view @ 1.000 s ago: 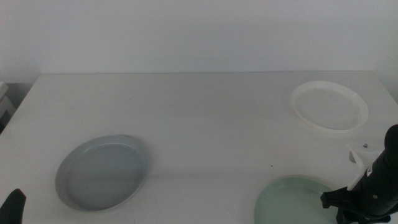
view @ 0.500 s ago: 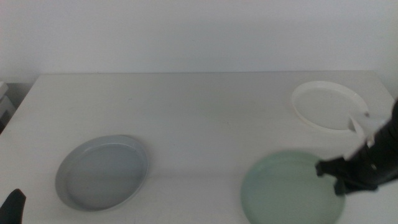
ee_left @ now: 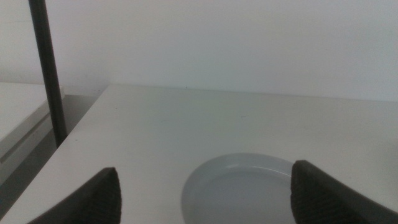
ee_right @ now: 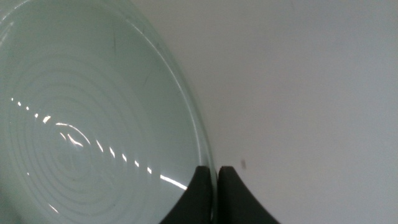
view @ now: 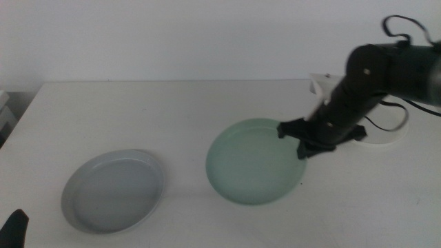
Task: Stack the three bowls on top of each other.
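Over the white tabletop [view: 207, 117], carried leftward from the near edge toward the light grey shallow bowl [view: 114, 191]: pale green shallow bowl [view: 255, 160], rim pinched in right gripper [view: 303, 141] fingers; left gripper [ee_left: 205, 193] fingers spread, empty.

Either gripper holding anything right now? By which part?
Right gripper pinches the pale green shallow bowl by its rim. Left gripper holds nothing.

right claw [view: 303, 143] pinched tight, its arm reaching in from the right; left claw [ee_left: 205, 193] spread wide, waiting higher up.
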